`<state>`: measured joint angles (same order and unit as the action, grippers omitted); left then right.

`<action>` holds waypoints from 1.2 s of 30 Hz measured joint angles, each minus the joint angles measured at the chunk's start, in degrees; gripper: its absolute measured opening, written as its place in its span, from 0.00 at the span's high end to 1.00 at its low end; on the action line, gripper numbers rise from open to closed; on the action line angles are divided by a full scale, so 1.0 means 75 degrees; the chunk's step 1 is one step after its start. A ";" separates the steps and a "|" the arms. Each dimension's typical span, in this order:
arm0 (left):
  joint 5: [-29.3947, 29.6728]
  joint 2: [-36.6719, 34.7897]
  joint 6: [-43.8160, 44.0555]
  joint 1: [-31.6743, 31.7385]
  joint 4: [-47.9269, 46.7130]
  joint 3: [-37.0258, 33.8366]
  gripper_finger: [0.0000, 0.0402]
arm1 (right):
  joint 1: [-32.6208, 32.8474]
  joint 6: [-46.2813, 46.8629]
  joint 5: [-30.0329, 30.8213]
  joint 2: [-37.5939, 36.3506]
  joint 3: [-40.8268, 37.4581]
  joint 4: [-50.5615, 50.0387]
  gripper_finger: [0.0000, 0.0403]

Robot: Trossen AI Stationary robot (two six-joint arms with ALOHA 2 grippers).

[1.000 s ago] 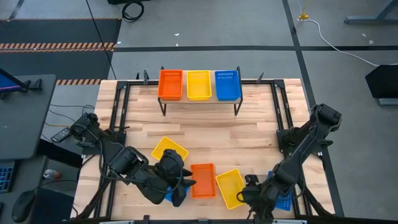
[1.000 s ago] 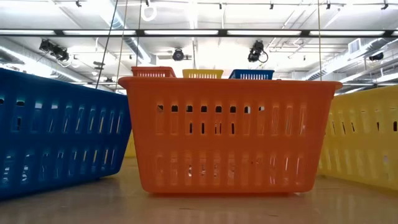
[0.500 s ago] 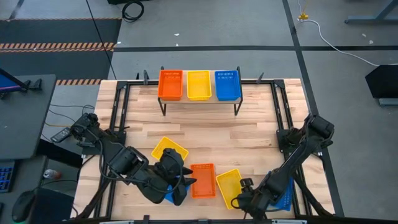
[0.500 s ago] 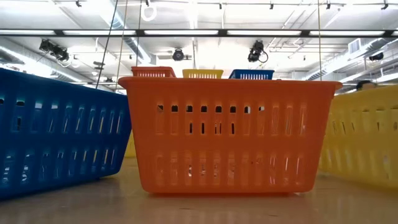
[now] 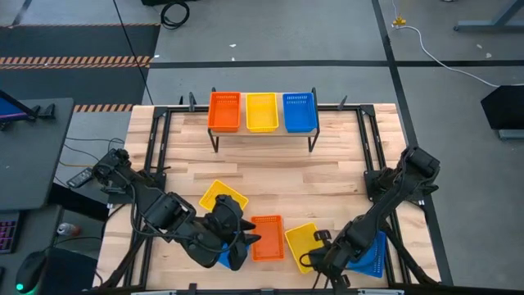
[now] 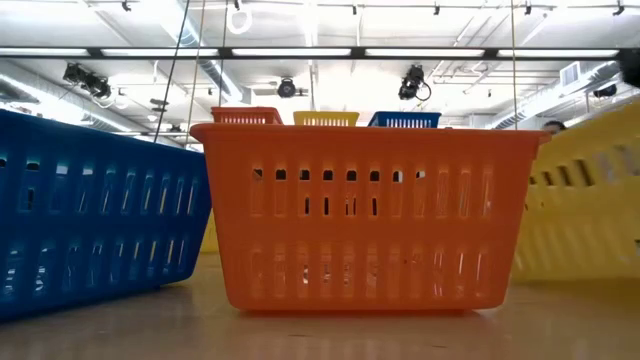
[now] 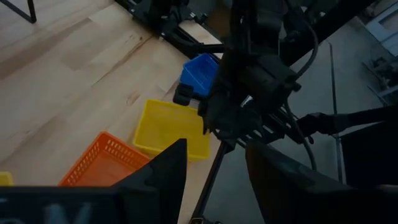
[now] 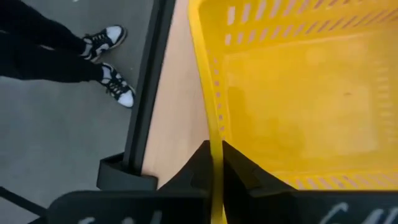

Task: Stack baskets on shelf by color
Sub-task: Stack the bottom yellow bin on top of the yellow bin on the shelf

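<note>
Right hand (image 8: 216,163) low at table's near edge, pinching yellow basket (image 8: 298,93) rim.

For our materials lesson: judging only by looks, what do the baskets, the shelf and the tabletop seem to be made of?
Orange basket: probably moulded plastic, smooth and slightly glossy, with even slots in its walls. The yellow basket pinched at its rim by the right gripper looks the same.
Shelf: thin black legs, likely metal; its top, showing between baskets, looks like light wood.
Tabletop: light wood in jointed strips, with visible grain and a matte finish.
</note>
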<state>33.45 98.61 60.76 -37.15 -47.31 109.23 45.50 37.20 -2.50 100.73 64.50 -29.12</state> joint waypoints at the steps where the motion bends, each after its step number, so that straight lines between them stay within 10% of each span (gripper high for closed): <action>1: 0.0000 0.0000 0.0006 0.0001 0.0021 0.0000 0.57 | -0.0054 -0.0025 0.0062 -0.0099 0.0082 -0.0234 0.95; 15: 0.0257 0.0001 -0.1544 0.0230 0.1794 0.0006 0.57 | -0.1458 -0.1719 0.1632 -0.1715 0.1943 -0.2439 0.97; 36: 0.0708 -0.0003 -0.4110 0.0982 0.2676 0.0560 0.57 | -0.5108 -0.4703 0.1826 -0.2700 0.2910 -0.1207 0.97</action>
<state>38.76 98.59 29.93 -29.78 -27.24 113.43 7.18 1.93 11.20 80.48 86.32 -38.17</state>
